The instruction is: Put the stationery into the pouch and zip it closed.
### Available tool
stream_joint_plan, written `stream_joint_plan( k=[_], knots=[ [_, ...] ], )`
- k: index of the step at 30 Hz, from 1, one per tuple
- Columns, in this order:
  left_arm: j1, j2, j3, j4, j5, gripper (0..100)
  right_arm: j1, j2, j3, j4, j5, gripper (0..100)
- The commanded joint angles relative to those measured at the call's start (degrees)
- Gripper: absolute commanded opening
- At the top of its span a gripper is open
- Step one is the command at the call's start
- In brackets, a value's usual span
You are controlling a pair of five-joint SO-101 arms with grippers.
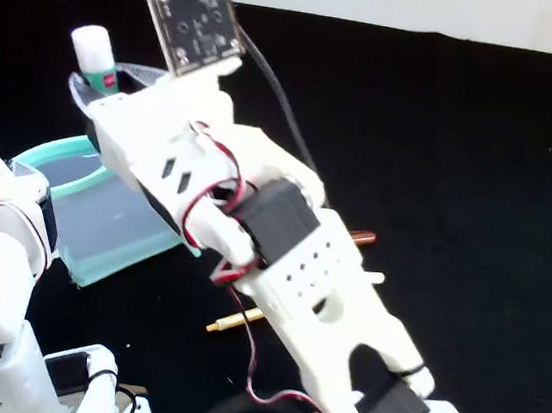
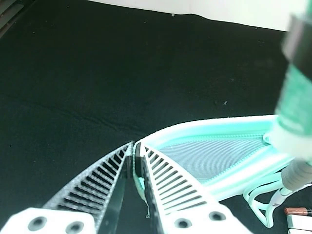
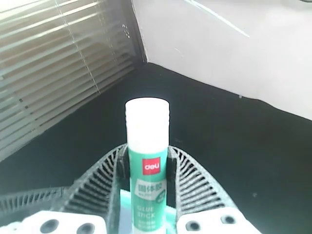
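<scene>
Gripping a glue stick (image 3: pixel 147 161), right claw (image 3: pixel 146 152) by the pouch (image 2: pixel 209 155), left claw (image 2: pixel 134 147) clamped on its rim

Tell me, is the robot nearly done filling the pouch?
Not yet. The pouch lies open, seemingly empty. The left end effector pinches its edge; the right end effector holds a glue stick near it. A pen sits on the table. Zipping comes last.
</scene>
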Motion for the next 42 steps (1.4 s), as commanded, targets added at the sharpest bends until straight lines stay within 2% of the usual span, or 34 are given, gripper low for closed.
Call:
stream_joint_plan(
  k=[1, 14, 27, 35, 37, 42],
  knots=[
    [-0.4, 0.2, -0.3, 0.4, -0.3, 1, -0.4, 2.5, -5.6, -1.3, 0.6, 0.7],
    [-0.5, 0.2, -0.2, 0.0, -0.3, 1, -6.1, 5.4, -6.0, 0.9, 0.4, 0.7],
    [-0.7, 0.2, -0.2, 0.0, -0.3, 1, -4.4, 5.1, 5.6, -0.6, -1.2, 0.7],
    [-0.7, 0.2, -0.2, 0.0, -0.3, 1, -3.2, 2.4, 6.1, 2.9, -0.9, 1.4],
    [-0.7, 0.2, -0.2, 0.0, -0.3, 1, -3.2, -0.6, 6.5, 4.1, -0.9, 4.3],
    [-0.7, 0.3, -0.2, 0.0, -0.3, 1, -3.6, -5.4, 6.6, 8.2, -0.8, 20.0]
  ],
)
